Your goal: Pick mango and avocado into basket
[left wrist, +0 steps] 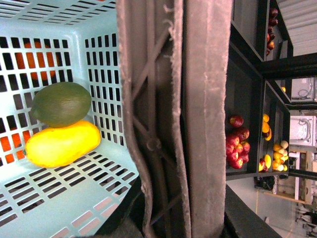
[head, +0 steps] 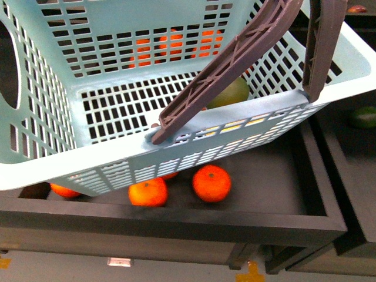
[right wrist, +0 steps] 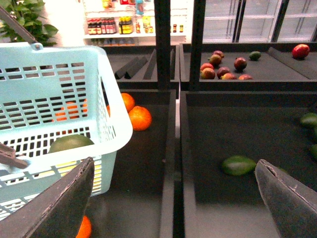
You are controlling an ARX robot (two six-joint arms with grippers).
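The turquoise basket (head: 117,158) hangs tilted above a dark bin. Its two brown handles (left wrist: 173,119) are pressed together and my left gripper (left wrist: 178,225) is shut on them, its jaws barely showing at the frame's edge. Inside the basket the dark green avocado (left wrist: 62,104) lies against the yellow mango (left wrist: 62,144) on the slotted floor. In the front view the avocado (head: 232,94) shows behind a handle. My right gripper (right wrist: 173,208) is open and holds nothing; it hovers beside the basket (right wrist: 64,114) over the divider between two bins.
Oranges (head: 211,183) lie in the bin under the basket. A loose green fruit (right wrist: 238,165) lies in the neighbouring bin, near the right fingertip (right wrist: 287,198). Red fruits (right wrist: 223,67) lie in a farther bin. Black posts (right wrist: 162,44) rise behind.
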